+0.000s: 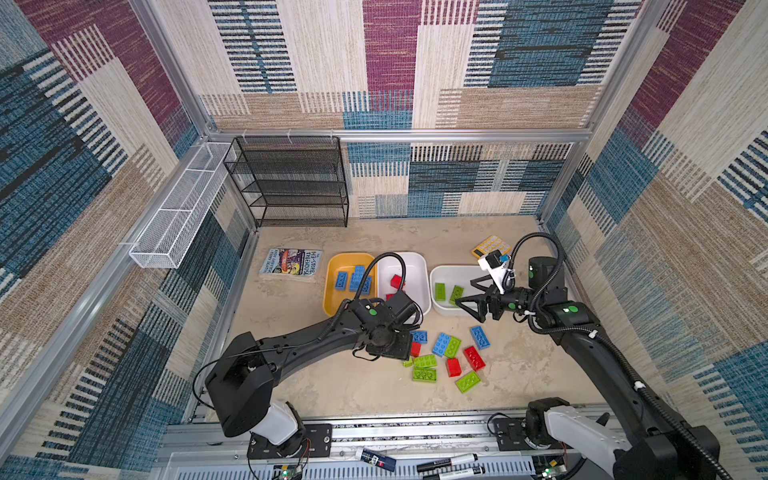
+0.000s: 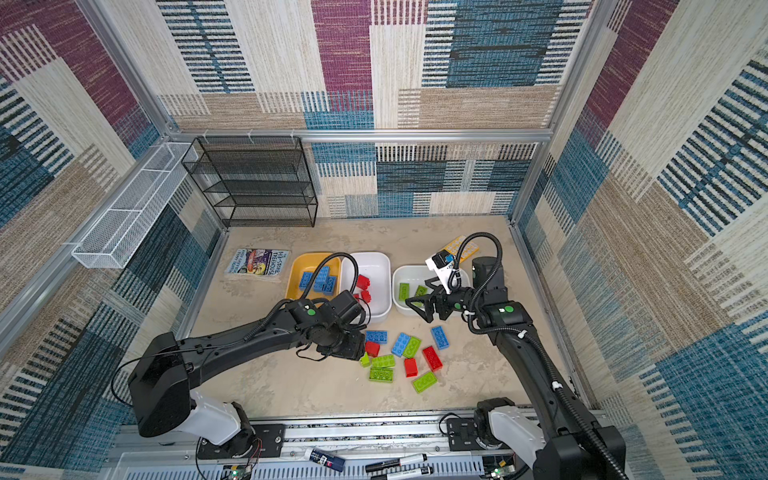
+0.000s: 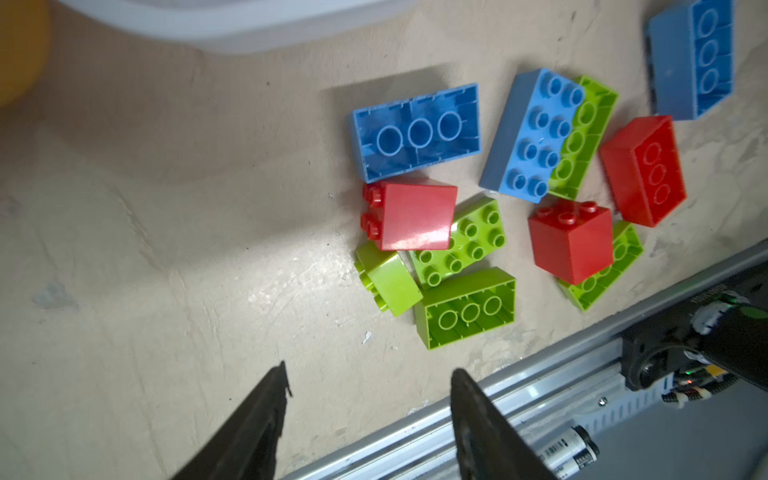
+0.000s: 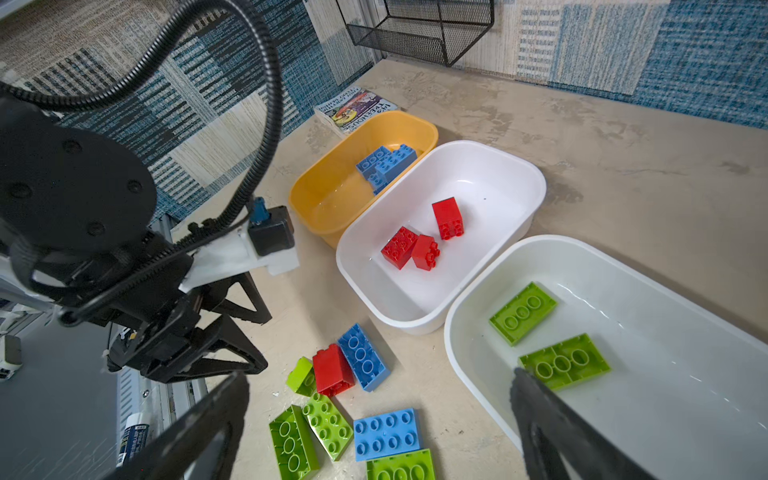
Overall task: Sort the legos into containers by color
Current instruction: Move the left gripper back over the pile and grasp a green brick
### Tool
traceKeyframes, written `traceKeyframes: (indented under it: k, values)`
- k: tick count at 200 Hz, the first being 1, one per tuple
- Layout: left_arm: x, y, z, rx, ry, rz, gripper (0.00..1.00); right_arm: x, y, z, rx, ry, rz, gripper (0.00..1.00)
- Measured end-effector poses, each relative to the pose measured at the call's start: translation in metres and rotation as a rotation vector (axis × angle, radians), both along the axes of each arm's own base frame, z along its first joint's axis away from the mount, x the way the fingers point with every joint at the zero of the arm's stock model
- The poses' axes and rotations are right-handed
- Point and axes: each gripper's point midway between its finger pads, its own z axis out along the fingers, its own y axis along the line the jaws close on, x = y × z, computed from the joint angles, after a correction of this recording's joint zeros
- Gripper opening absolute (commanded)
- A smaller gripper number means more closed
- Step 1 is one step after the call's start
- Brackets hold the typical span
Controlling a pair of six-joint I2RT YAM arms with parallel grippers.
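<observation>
Loose red, blue and lime green legos (image 1: 444, 353) lie in a cluster on the tabletop, also close up in the left wrist view (image 3: 469, 232). The mustard yellow container (image 1: 330, 291) holds blue bricks (image 1: 353, 280). The middle white container (image 1: 417, 266) holds red bricks (image 4: 415, 245). The right white container (image 1: 453, 270) holds two green bricks (image 4: 540, 332). My left gripper (image 3: 370, 370) hangs open and empty over bare table at the cluster's left edge, near a short red brick (image 3: 411, 214). My right gripper (image 1: 463, 293) stands open and empty over the right container's near-left rim.
A book (image 1: 291, 262) lies left of the yellow tub and a yellow calculator (image 1: 490, 245) behind the right arm. The black mesh rack (image 1: 291, 183) and white wire basket (image 1: 178, 216) stand at the back left. Markers (image 1: 449, 461) lie along the front rail.
</observation>
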Motion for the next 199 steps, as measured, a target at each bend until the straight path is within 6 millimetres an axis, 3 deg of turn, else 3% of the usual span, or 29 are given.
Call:
traceKeyframes:
  k: [42,94,131,159,199]
  values:
    - [0.007,-0.014,-0.028,0.020,0.026,0.068,0.62,-0.002,0.000,-0.003,-0.001,0.007,0.001,0.99]
    - [0.013,-0.031,-0.045,0.010,0.057,0.118,0.54,-0.005,-0.001,-0.005,-0.003,0.005,-0.002,0.99]
    - [0.009,-0.037,-0.046,-0.002,0.064,0.109,0.52,-0.006,-0.001,-0.004,-0.003,0.001,-0.004,0.99]
    - [0.001,-0.028,-0.049,0.040,0.084,0.105,0.56,-0.007,-0.001,-0.006,-0.004,0.003,-0.004,0.99]
    - [0.000,-0.024,-0.035,0.038,0.057,0.097,0.56,-0.007,-0.002,-0.005,-0.004,0.000,-0.005,0.99]
